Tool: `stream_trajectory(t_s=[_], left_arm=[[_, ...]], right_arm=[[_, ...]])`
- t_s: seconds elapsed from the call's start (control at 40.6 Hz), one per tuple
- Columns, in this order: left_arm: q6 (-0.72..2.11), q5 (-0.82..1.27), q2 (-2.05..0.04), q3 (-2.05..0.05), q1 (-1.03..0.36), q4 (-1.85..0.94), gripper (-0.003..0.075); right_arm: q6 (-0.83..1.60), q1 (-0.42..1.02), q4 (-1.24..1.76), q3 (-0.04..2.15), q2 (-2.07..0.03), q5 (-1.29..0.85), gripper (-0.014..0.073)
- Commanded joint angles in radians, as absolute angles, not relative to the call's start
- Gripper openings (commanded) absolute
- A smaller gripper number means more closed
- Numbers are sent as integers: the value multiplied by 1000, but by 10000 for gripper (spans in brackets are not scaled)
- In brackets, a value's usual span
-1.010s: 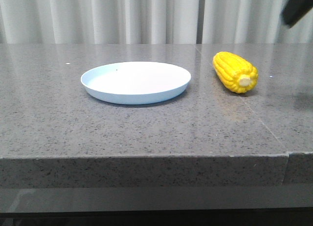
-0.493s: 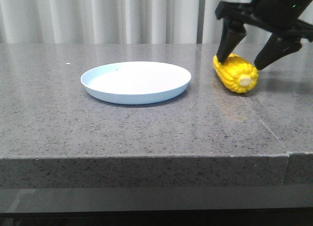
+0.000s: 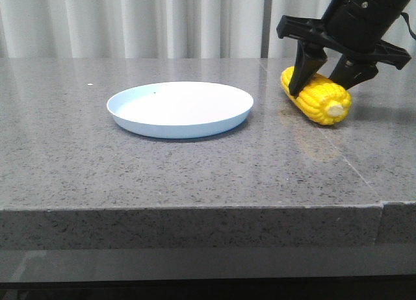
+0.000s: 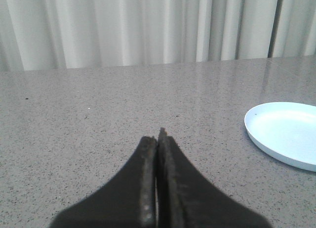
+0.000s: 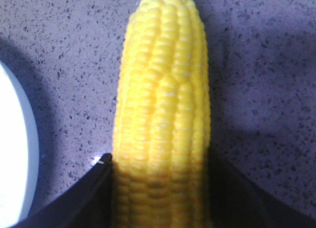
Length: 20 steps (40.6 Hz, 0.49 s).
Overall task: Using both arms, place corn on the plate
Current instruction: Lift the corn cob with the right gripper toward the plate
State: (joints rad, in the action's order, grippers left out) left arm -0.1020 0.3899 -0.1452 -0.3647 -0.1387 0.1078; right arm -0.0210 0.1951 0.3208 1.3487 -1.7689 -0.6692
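We count one corn (image 3: 316,99) and one plate (image 3: 180,109). We see two tools: right tool (image 3: 327,79), left tool (image 4: 158,139).

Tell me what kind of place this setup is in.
Probably a robot test bench, not a real kitchen: a bare speckled grey stone table, plain white curtains behind, and only a plastic-looking corn and plate.

On the worktop (image 3: 195,176) only two things take up room: the plate (image 3: 180,109) left of centre and the corn (image 3: 316,97) to its right, with a strip of bare stone between them. The right hand (image 3: 323,79) straddles the corn from above, its fingers filling the space on both flanks. The left hand (image 4: 157,139), fingers pressed together, faces open worktop with the plate off to one side.
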Motion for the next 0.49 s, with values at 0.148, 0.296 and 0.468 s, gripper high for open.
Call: stream_trajectory(t_s=[0.148,0.296,0.468], left_arm=[[-109,304,-157,-391,-137,112,-20],[-109,304,-157,-391,-137,112,-20],[-109,304,-157,-391,-137,112,-20]], right_arm=[[-16,218,362,1385,-1649,-661,78],[-51,285,364,1421,-1609,-658,78],[-102,397,367,1490,-1638,-643,78]])
